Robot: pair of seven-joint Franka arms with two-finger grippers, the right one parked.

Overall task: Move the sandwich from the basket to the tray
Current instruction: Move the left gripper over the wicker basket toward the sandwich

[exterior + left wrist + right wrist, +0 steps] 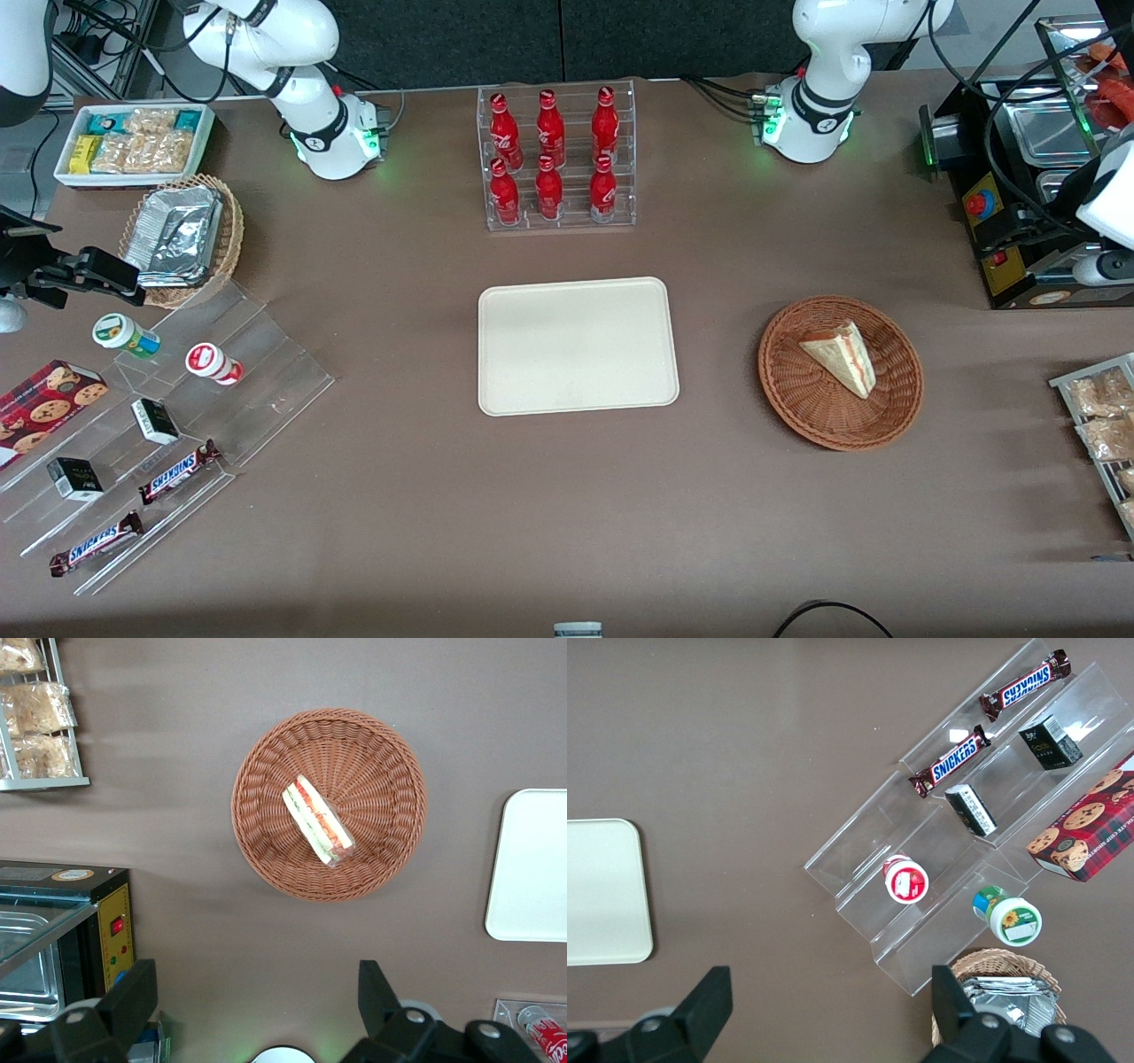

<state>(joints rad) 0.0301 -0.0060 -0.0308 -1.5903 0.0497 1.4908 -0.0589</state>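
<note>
The sandwich (842, 357) lies on its side inside the basket (802, 408), its wedge resting near the basket's centre and untouched. The basket stands on the bench (399, 496), well apart from the tray (576, 346), which sits bare toward the parked arm's end from the basket. In the left wrist view the tool (257, 1010) hangs high above the bench, just off the basket's rim, with its two fingers (133, 997) spread wide and nothing between them. The step in hand is judged to be the approach: no grasp has been made and the transfer has not begun. The next move calls for centring the tool over the sandwich in the basket, aligning the fingers across the wedge's narrow thickness, descending inside the basket's rim without striking the wicker, and closing gently, since the bread is likely soft
</note>
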